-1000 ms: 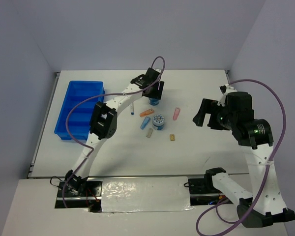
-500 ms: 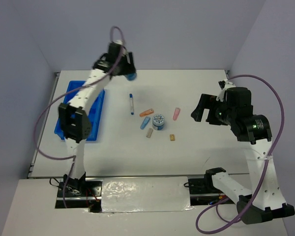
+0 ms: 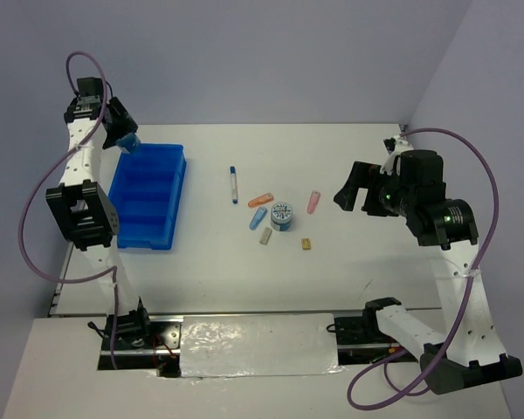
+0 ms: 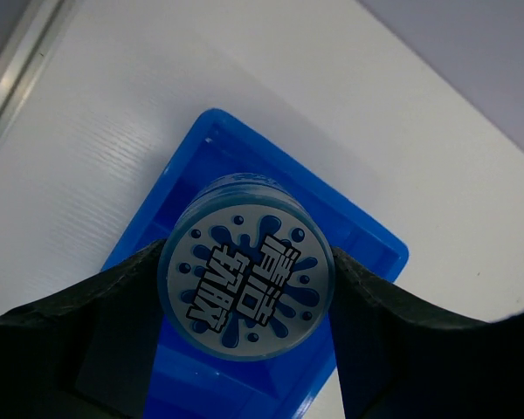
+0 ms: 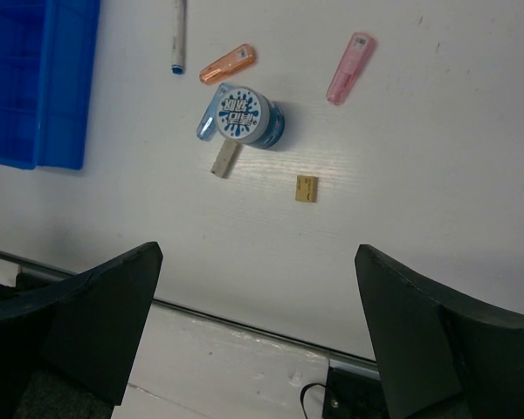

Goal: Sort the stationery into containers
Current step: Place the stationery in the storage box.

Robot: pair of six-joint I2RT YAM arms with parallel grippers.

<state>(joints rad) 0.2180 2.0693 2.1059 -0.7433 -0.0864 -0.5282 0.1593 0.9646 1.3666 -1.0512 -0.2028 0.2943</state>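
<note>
White table (image 3: pixel 349 262), left jaws clamping round blue roll (image 4: pixel 244 278) over plastic tray (image 3: pixel 147 196), right jaws apart

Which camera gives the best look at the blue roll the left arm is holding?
Left wrist: the held roll sits large between the jaws, its patterned top sharp. Top external shows only a small blue speck; right wrist misses it.

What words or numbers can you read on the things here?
Held roll, top: bold black characters, turned sideways, too stylised for me to read.
Loose roll, top: similar print, too small to read.
Nothing else shows writing.
</note>
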